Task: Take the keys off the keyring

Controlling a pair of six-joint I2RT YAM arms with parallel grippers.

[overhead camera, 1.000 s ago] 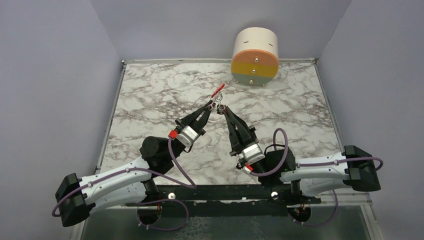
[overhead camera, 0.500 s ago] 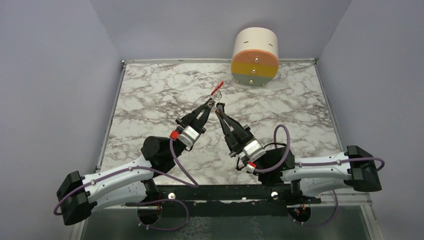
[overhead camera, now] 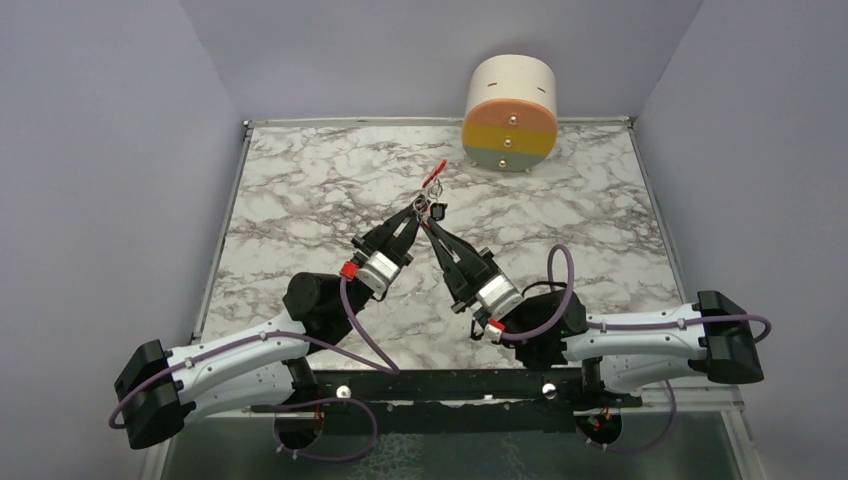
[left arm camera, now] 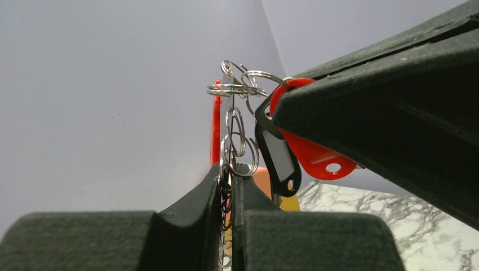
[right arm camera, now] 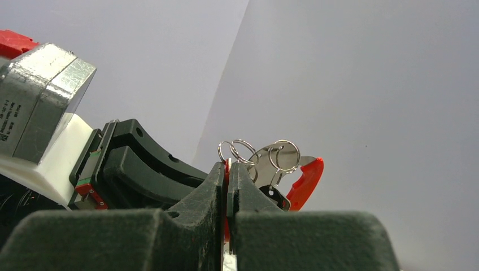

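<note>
The keyring is held up in the air between both grippers. My left gripper (overhead camera: 413,212) (left arm camera: 231,172) is shut on its flat metal plate. The thin rings (left arm camera: 237,88) hang about the plate, and the red curved clip (overhead camera: 433,178) (left arm camera: 216,130) sticks up behind. My right gripper (overhead camera: 427,222) (right arm camera: 227,168) is shut on the red-headed key (left arm camera: 314,158), whose red shows between its jaws. The dark-headed key (left arm camera: 279,158) (right arm camera: 275,196) hangs free from a ring (right arm camera: 284,155). The clip also shows in the right wrist view (right arm camera: 305,183).
A round cream container (overhead camera: 510,112) with orange, yellow and green bands stands upright at the far edge of the marble table (overhead camera: 300,200). Grey walls close in on the left, right and back.
My right gripper has swung left, so its fingertips now meet the left gripper's at the keyring. The left gripper has barely moved and still holds the metal plate.
</note>
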